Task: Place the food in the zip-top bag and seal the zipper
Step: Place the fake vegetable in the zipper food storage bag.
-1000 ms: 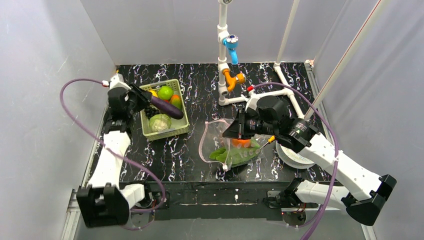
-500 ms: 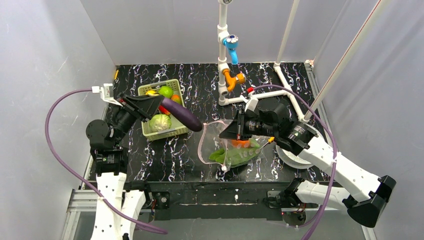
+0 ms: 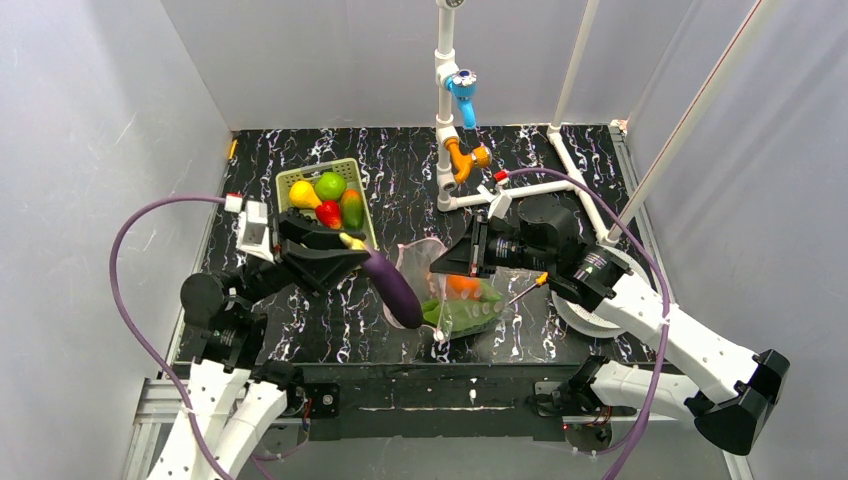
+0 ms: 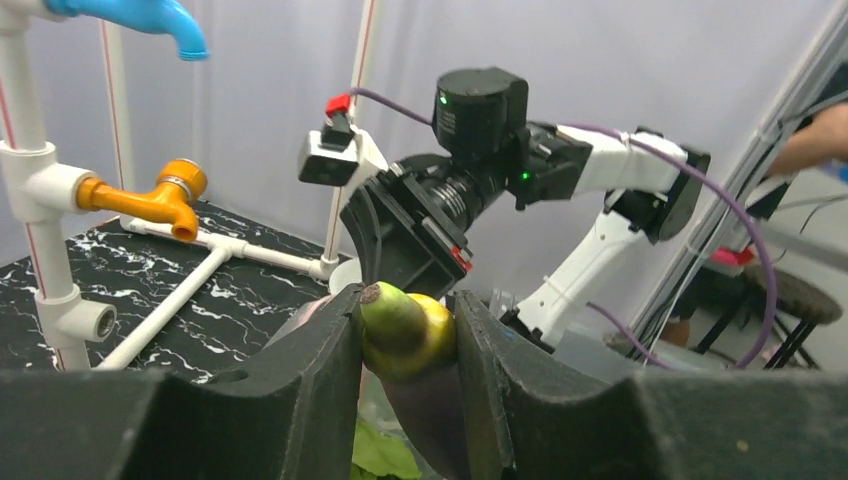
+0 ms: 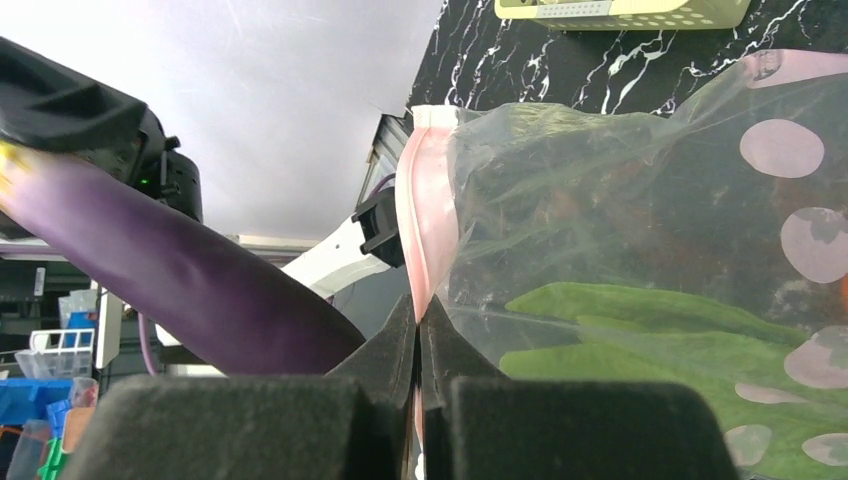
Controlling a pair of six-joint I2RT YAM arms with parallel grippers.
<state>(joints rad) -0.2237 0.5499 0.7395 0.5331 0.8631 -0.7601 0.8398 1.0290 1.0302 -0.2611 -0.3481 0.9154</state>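
Purple eggplant (image 3: pixel 392 288) tilts at the mouth of the clear bag (image 3: pixel 418 262) (greens (image 3: pixel 468 316), orange (image 3: pixel 462 285) inside)

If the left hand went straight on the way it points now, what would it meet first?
Probably the open zip-top bag, held up by the right hand; the eggplant in the left hand would reach it first. Depth is uncertain.

In the left wrist view, the eggplant (image 4: pixel 405 322) shows only its green stem end between the left tool's (image 4: pixel 405 335) fingers; its purple body runs off the bottom edge. In the right wrist view, both of its ends show in part, the basket (image 5: pixel 620 10) is a sliver at the top edge, and the bag (image 5: pixel 640 200) runs off the right. From above, the right arm (image 3: pixel 640 300) covers part of the orange piece (image 3: pixel 462 285).
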